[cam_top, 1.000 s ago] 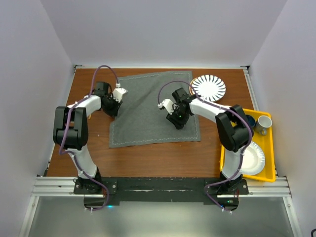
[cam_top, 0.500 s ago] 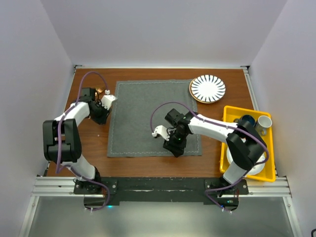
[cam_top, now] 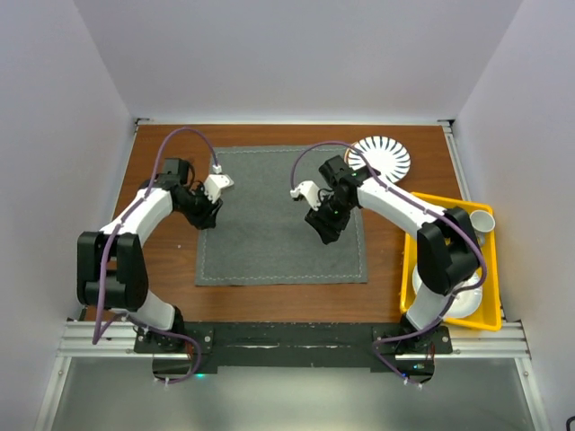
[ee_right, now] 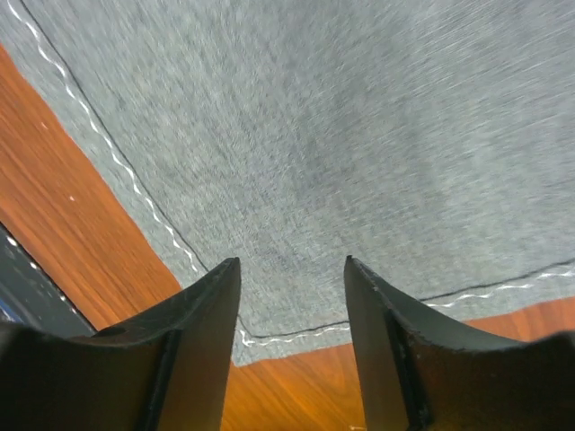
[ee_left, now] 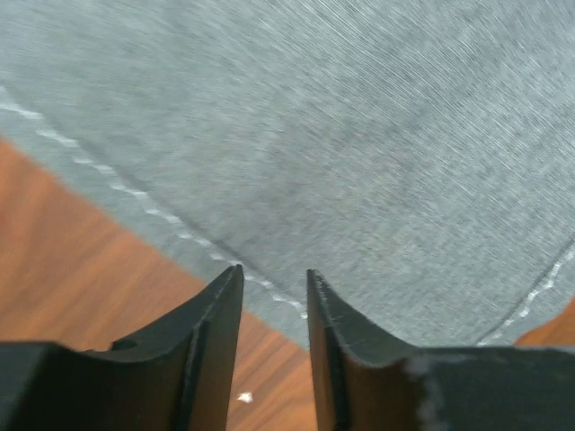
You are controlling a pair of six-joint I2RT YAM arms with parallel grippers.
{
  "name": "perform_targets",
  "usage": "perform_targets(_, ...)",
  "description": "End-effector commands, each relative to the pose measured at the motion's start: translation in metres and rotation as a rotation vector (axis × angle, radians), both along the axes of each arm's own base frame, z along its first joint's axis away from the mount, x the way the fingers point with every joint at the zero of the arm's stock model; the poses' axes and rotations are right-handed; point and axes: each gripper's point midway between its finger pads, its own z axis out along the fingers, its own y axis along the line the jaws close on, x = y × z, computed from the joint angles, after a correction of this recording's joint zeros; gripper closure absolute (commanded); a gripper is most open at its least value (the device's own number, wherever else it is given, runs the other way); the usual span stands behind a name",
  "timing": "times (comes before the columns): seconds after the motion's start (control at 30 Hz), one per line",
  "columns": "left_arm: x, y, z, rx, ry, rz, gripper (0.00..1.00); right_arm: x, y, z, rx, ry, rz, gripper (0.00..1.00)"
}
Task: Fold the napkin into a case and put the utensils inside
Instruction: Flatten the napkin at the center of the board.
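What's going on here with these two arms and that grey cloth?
Two robot arms are working on a dark grey napkin that lies spread flat on the wooden table, not yet folded. The left end effector is open at the cloth's left edge. The right end effector is open over its right half. Neither holds anything.

The napkin [cam_top: 278, 215] — dark grey cloth with pale stitched hems — lies spread flat and unfolded. Its left hem runs just beneath the left gripper [cam_top: 208, 219]; its near right corner lies just ahead of the right gripper [cam_top: 325, 234].
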Motion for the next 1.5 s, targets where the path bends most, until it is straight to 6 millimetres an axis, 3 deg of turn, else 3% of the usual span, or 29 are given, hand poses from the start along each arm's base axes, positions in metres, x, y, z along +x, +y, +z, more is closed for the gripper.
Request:
perform_targets(0.0,-0.039,-0.006,-0.004,-0.017,0.083,-0.125,0.64,-0.027,-0.021,-0.002,-0.094,0.043,0.081,0.49)
perform_targets(0.03,-0.062,-0.005,-0.005,-0.011,0.136,-0.163,0.64,-0.033,-0.026,0.006,-0.090,0.020,0.103,0.50)
perform_targets(0.17,-0.110,0.008,-0.010,0.068,0.145,-0.295,0.65,-0.073,-0.062,-0.011,-0.164,0.051,0.174,0.54)
perform_targets(0.2,-0.120,0.011,-0.016,0.081,0.158,-0.295,0.65,-0.072,-0.066,-0.016,-0.185,0.032,0.170,0.55)
perform_targets(0.27,-0.120,0.016,-0.023,0.112,0.151,-0.282,0.67,-0.072,-0.072,-0.028,-0.212,0.027,0.151,0.56)
perform_targets(0.3,-0.123,0.018,-0.029,0.119,0.161,-0.271,0.68,-0.064,-0.070,-0.033,-0.220,-0.004,0.142,0.57)
perform_targets(0.33,-0.116,0.019,-0.031,0.124,0.138,-0.251,0.69,-0.060,-0.071,-0.038,-0.232,-0.009,0.135,0.59)
perform_targets(0.4,-0.115,0.020,-0.039,0.133,0.140,-0.254,0.69,-0.054,-0.074,-0.055,-0.276,-0.006,0.125,0.69)
perform_targets(0.53,-0.125,0.024,-0.052,0.150,0.167,-0.283,0.70,-0.057,-0.084,-0.078,-0.331,0.019,0.116,0.75)
perform_targets(0.63,-0.132,0.026,-0.058,0.164,0.178,-0.293,0.70,-0.065,-0.091,-0.086,-0.359,0.029,0.121,0.77)
perform_targets(0.77,-0.150,0.045,-0.077,0.261,0.222,-0.300,0.72,-0.075,-0.102,-0.094,-0.401,0.032,0.148,0.77)
perform_targets(0.97,-0.165,0.072,-0.095,0.390,0.249,-0.312,0.82,-0.082,-0.113,-0.089,-0.435,0.031,0.173,0.78)
perform_targets(1.13,-0.180,0.088,-0.093,0.405,0.291,-0.319,0.87,-0.094,-0.100,-0.081,-0.414,0.021,0.229,0.77)
perform_targets(1.3,-0.190,0.087,-0.085,0.396,0.291,-0.346,0.89,-0.110,-0.069,-0.076,-0.371,0.019,0.294,0.72)
perform_targets(1.43,-0.171,0.069,-0.055,0.300,0.223,-0.338,0.85,-0.104,-0.050,-0.050,-0.306,0.016,0.266,0.68)
perform_targets(1.47,-0.158,0.062,-0.042,0.267,0.183,-0.330,0.85,-0.107,-0.050,-0.044,-0.298,0.023,0.271,0.67)
